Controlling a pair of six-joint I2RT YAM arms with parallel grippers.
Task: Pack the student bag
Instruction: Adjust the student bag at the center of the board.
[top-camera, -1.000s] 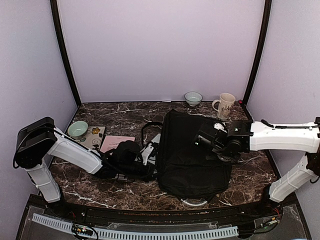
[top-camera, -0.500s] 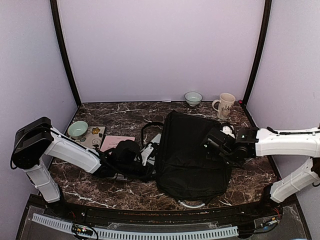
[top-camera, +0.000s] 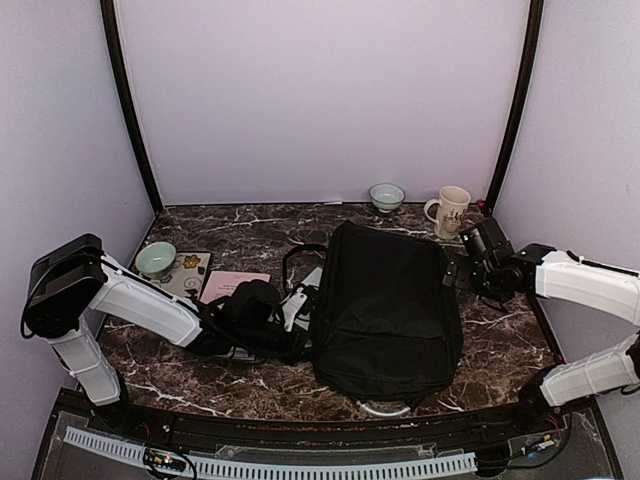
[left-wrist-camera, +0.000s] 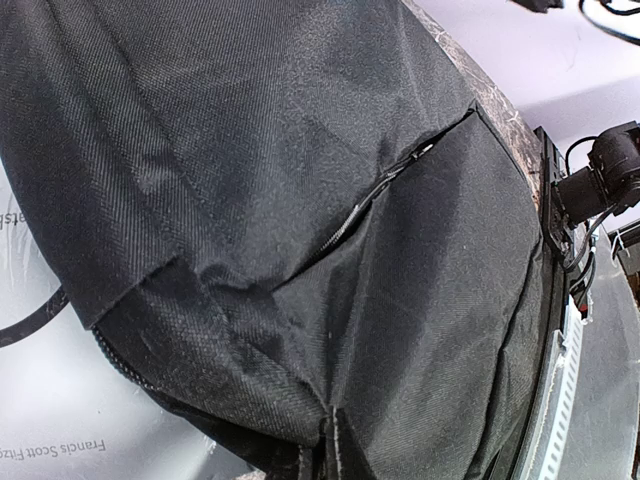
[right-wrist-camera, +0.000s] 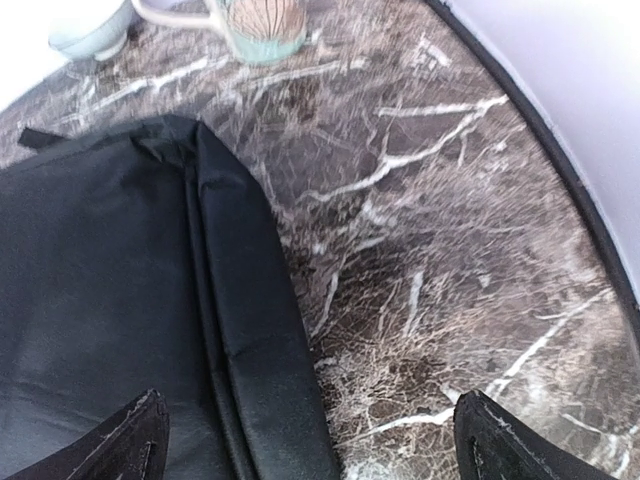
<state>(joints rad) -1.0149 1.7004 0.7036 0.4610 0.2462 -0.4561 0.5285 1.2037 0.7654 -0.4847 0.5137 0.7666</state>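
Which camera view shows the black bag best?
The top view: the bag lies on the table with nearly its whole outline visible. The left wrist view gives only a close patch of its fabric with a zipper. The right wrist view shows just one edge and corner.
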